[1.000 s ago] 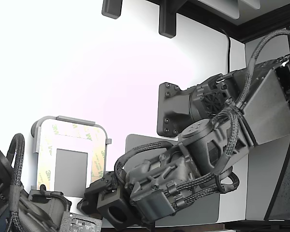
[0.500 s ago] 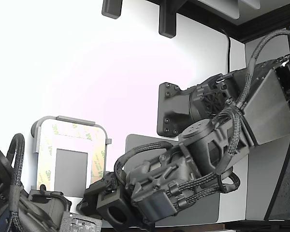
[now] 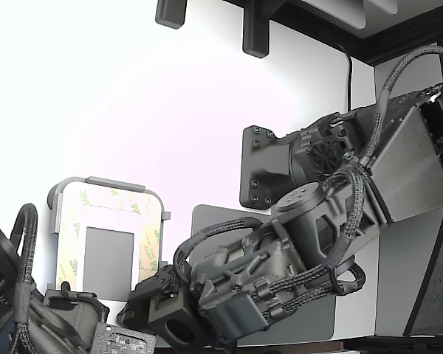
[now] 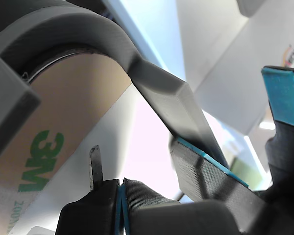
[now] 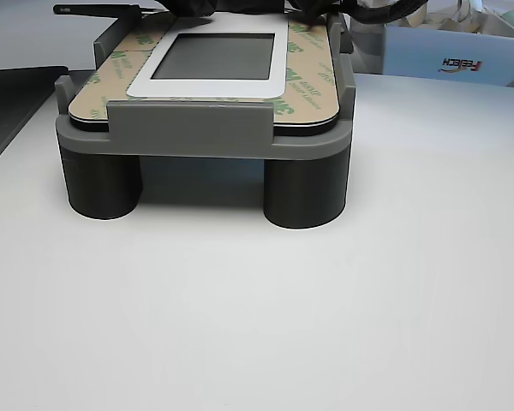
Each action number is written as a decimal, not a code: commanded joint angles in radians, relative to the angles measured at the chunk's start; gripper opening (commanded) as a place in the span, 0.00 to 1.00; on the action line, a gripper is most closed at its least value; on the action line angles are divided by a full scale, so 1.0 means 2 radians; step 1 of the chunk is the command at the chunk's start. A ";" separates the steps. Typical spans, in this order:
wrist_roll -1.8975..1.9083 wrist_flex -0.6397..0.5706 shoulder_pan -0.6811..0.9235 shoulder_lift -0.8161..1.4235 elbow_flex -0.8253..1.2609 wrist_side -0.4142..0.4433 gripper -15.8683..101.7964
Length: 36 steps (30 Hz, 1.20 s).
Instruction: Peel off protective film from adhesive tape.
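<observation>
White tabletop under bright light, a dark grey mat lying on it behind the working arm. Light grey tray sits raised on 2 visible dark round legs in the other view, near the exterior view's left. Protective film, tan with green 3M print, lies flat in narrow strips bordering a small grey rectangle; no strip looks lifted, so the adhesive tape under it stays covered and cannot be seen as its own layer. Judged: peeling not begun. Gripper is low at the tray's near corner toward the exterior view's right; in the exterior view its tips are hidden behind the wrist body. Wrist view shows the blue-faced fingers at the bottom centre closed together, so the jaws are shut. Film fills that view just beside the tips, past a curved tray wall. A thin dark blade or tab stands by the film edge; its purpose is unclear. Key relation: the nearest strip runs lengthwise away from the fingers, its end at the corner closest to them. A second arm sits at the exterior view's lower left, also near the tray. Next move likely needs catching that strip end.
</observation>
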 commanded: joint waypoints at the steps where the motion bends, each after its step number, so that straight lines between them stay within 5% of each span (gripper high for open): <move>1: -0.002 -0.002 -0.003 0.008 -0.013 0.001 0.04; 36: 0.021 0.012 -0.003 0.008 -0.015 -0.008 0.04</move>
